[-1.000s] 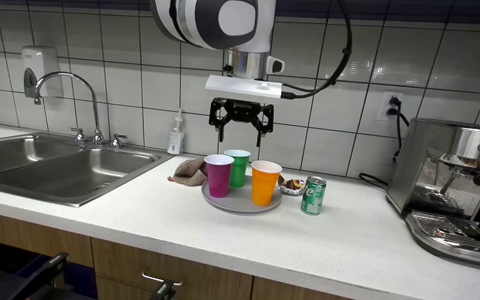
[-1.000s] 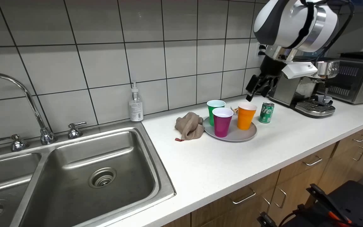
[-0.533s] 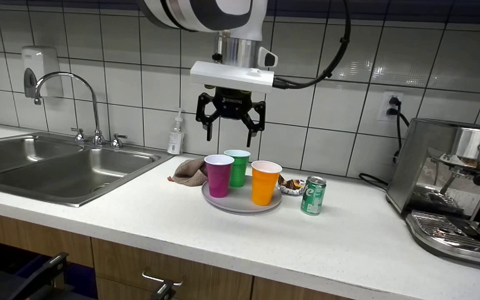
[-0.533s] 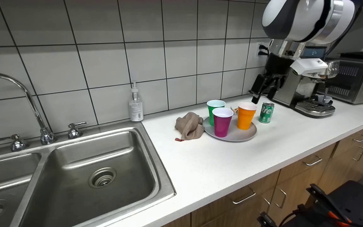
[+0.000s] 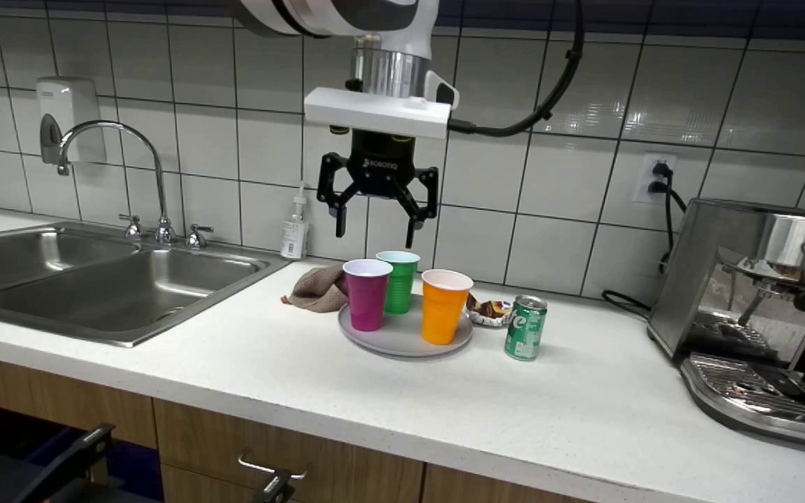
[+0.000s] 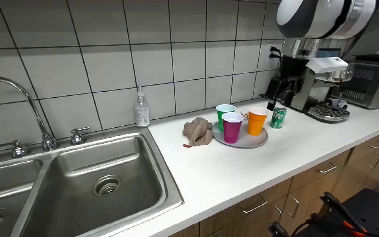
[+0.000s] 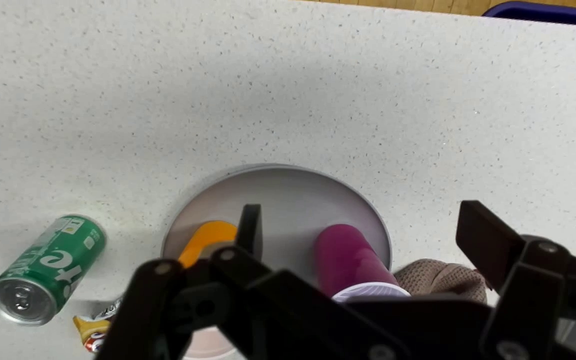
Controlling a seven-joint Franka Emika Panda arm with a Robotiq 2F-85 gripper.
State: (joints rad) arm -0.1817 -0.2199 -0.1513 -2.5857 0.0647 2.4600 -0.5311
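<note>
We find the tool (image 5: 374,240) spread wide, gripping nothing. Lower than it and apart, we record the purple cup (image 5: 366,300), green cup (image 5: 401,288) and orange cup (image 5: 444,311), all upright on a grey plate (image 5: 402,338).

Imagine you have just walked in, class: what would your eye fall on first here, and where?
Brightest are the magenta cup, green cup and orange cup, standing upright on a grey plate. The open black gripper hangs above the counter, holding nothing. Right of the plate in both exterior views stands a green can.
</note>
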